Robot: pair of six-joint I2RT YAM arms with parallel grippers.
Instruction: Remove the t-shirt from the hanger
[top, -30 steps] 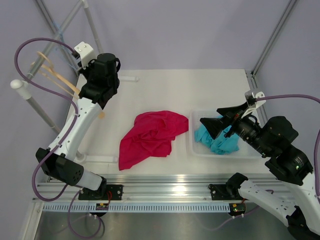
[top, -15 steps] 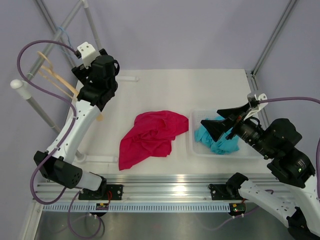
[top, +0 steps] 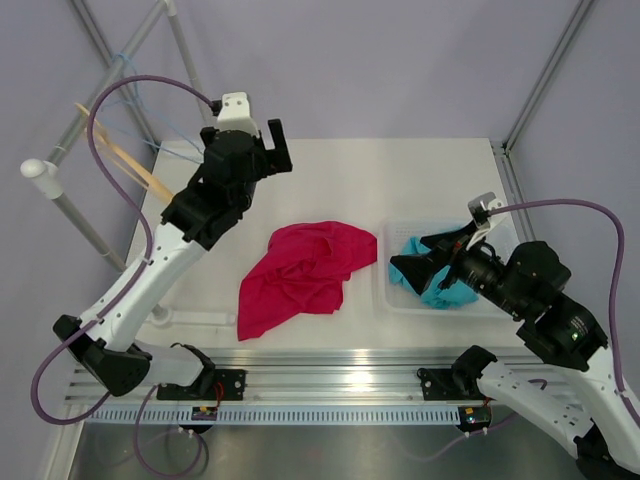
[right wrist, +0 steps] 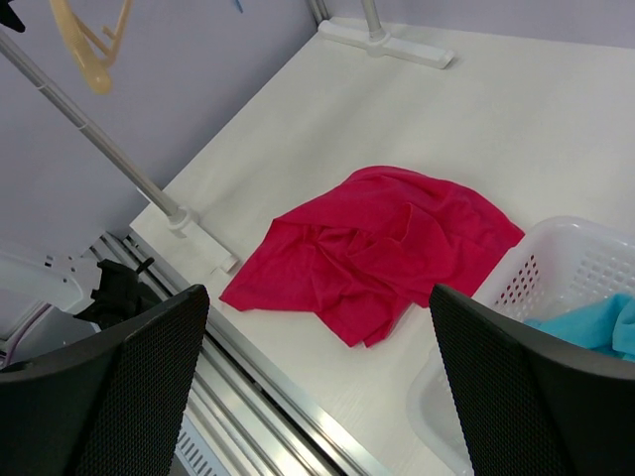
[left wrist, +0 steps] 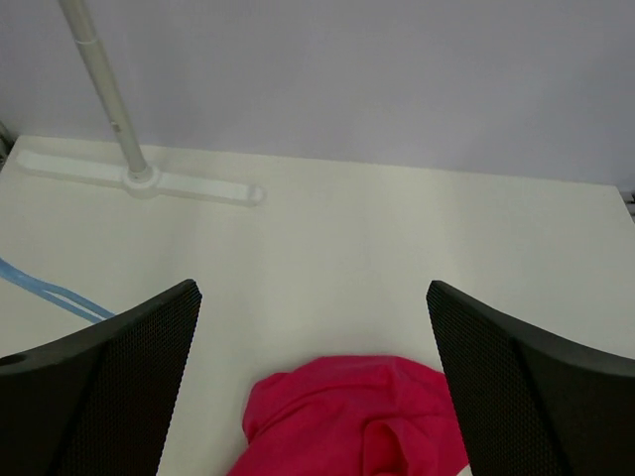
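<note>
The t-shirt [top: 300,275] lies in a crumpled red heap near the middle of the table [top: 400,180], just beside the basket [top: 385,295] and held by neither arm. The hanger [top: 125,160] hangs bare on the rack [top: 70,215] at the far left, well apart from it. The removal itself looks done, and I judge that little or nothing is left. The left gripper [left wrist: 310,297] hovers over the table behind the shirt with its fingers spread and empty, and the right gripper [right wrist: 317,297], above the basket and its blue cloth [right wrist: 595,322], is likewise spread wide and holds nothing.
</note>
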